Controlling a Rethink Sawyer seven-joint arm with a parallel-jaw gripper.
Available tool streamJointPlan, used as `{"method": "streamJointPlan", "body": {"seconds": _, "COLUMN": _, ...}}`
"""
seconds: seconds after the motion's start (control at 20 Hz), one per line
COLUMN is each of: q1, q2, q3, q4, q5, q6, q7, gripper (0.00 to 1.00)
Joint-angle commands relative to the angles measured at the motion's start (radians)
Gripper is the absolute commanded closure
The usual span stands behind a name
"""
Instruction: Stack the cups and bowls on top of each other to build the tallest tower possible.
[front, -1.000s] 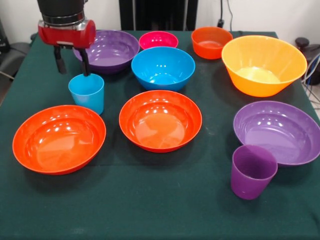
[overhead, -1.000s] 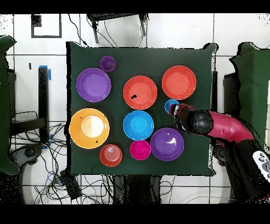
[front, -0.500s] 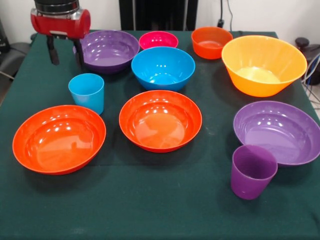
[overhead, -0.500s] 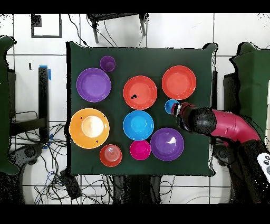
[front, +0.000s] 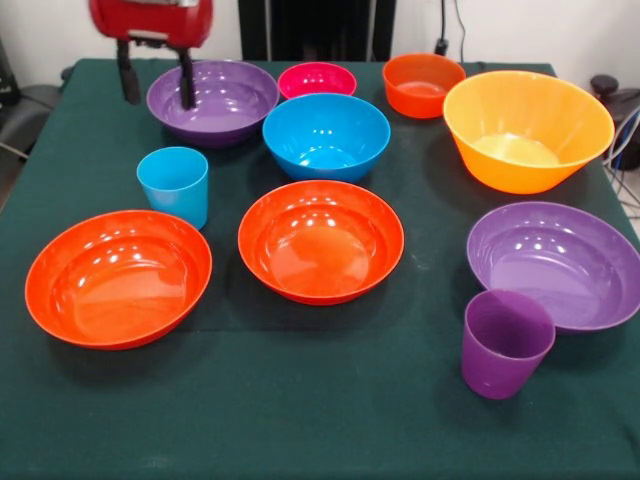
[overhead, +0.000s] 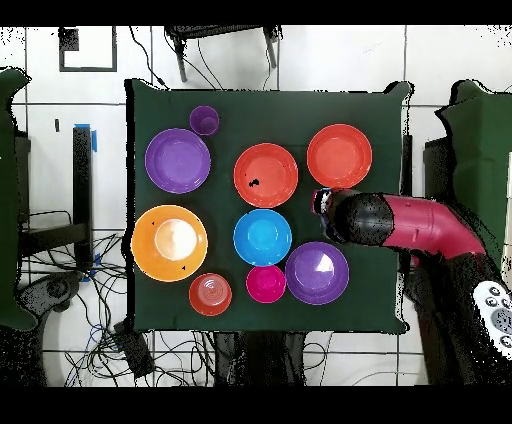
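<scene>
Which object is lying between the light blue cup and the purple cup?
In the front view, one wide orange-red bowl sits between the light blue cup and the purple cup.

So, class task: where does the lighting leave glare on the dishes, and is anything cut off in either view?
Front view: small white highlights dot the two orange-red bowls and the near purple bowl; the gripper is cropped by the top edge, fingers apart. Overhead view: the yellow-orange bowl shows a pale washed-out centre, and the arm hides the light blue cup.
</scene>
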Motion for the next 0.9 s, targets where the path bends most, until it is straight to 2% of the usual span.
{"method": "streamJointPlan", "body": {"seconds": 0.05, "q1": 0.122, "q2": -0.074, "q3": -0.018, "q4": -0.011, "q5": 0.004, "q6": 0.115, "q7": 0.059, "gripper": 0.0}}
{"method": "streamJointPlan", "body": {"seconds": 0.3, "q1": 0.199, "q2": -0.108, "q3": -0.066, "q4": 0.054, "q5": 0.021, "q6": 0.077, "q7": 0.146, "gripper": 0.0}}
{"method": "streamJointPlan", "body": {"seconds": 0.65, "q1": 0.309, "q2": -0.18, "q3": -0.144, "q4": 0.263, "q5": 0.036, "q6": -0.092, "q7": 0.266, "gripper": 0.0}}
{"method": "streamJointPlan", "body": {"seconds": 0.9, "q1": 0.389, "q2": -0.177, "q3": -0.199, "q4": 0.333, "q5": 0.031, "q6": -0.182, "q7": 0.314, "gripper": 0.0}}
